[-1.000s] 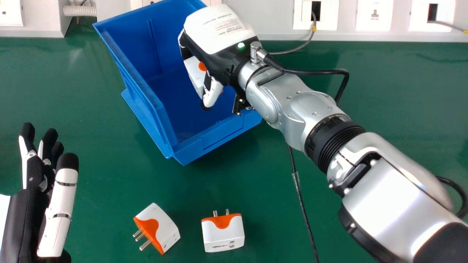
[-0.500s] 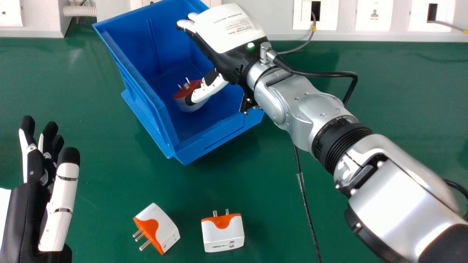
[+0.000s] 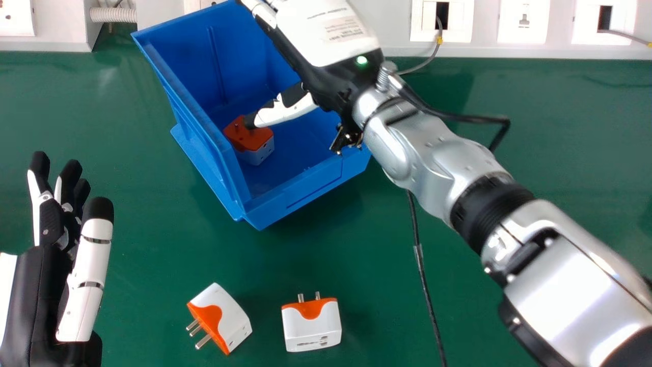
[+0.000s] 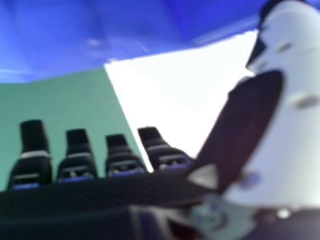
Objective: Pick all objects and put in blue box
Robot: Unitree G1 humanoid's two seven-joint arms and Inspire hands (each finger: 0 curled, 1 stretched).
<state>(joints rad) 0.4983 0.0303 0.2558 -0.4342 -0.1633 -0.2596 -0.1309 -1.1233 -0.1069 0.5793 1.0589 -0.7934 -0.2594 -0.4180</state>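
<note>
One green tabletop [image 3: 127, 244] under the whole job, faint sheen at 10 o'clock. Pale panel [image 3: 387, 30] closes the back, 10 through 2: sockets [image 3: 523, 21] at 10, 1 and 2 o'clock, corrugated tube [image 3: 113, 15] at 10, thin grey cable dropping from the 1 o'clock one. My silver right arm [image 3: 438, 163] comes in from 4. Blue box [image 3: 300, 191] at 11, twisted on the table, low front facing 5. Right hand [image 3: 331, 35] is over it, released: fingers extended, thumb out, nothing gripped. Left hand [image 3: 53, 224] at 8 to 9, fingers relaxed, no load. Black cable [image 3: 423, 270] lies on the green, from below the arm toward 5.

Three plug adapters. Boxed adapter [image 3: 261, 153]: on the floor by the 9 o'clock wall, orange face up, thumb tip over it; can't tell if touching. Tilted adapter [image 3: 229, 318] on the table at 7, pins toward 8. Squarer adapter [image 3: 311, 329] at 6, pins toward 12.
</note>
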